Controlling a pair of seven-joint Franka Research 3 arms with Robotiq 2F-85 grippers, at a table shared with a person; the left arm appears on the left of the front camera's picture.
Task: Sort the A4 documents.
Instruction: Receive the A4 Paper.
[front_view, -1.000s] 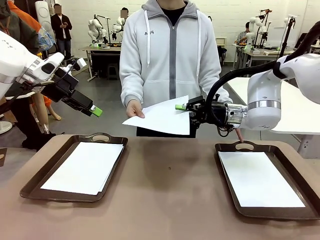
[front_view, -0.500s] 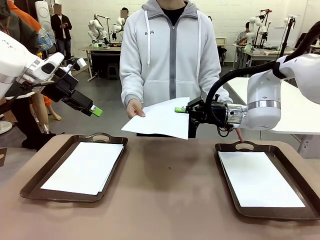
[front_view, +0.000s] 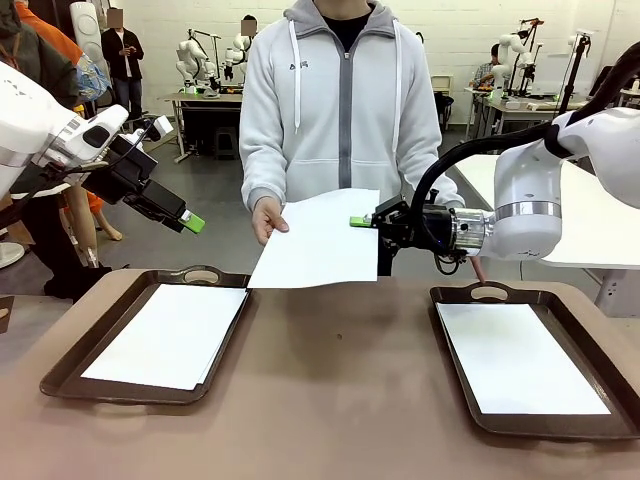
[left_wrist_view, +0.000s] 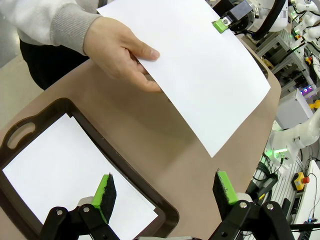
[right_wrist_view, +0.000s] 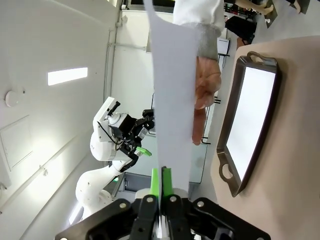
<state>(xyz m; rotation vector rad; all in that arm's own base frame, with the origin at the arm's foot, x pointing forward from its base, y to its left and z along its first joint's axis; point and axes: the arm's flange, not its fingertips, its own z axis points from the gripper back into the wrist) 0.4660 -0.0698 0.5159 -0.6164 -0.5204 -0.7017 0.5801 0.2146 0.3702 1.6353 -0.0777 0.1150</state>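
1. Paper handoff going on mid-table: the person's hand (front_view: 267, 217) holds one white A4 sheet (front_view: 318, 240) by its left edge, up in the air above the table (front_view: 340, 370) between the two trays.
2. Right gripper (front_view: 368, 220) is clamped shut on the opposite edge of that same sheet; in its own wrist view the green pads (right_wrist_view: 161, 182) are pinched together with the paper's edge between them.
3. So the sheet is gripped from both sides, tilted, with its near edge dipping toward the robot.
4. Left gripper (front_view: 192, 222) hangs above the left tray (front_view: 70, 365), jaws spread wide, nothing between its fingers (left_wrist_view: 105, 191).
5. Left tray has a stack of white sheets (front_view: 170, 335) lying flat in it, slightly fanned at the near corner.
6. Right tray (front_view: 455, 360) also has white paper (front_view: 515, 358) lying flat inside.
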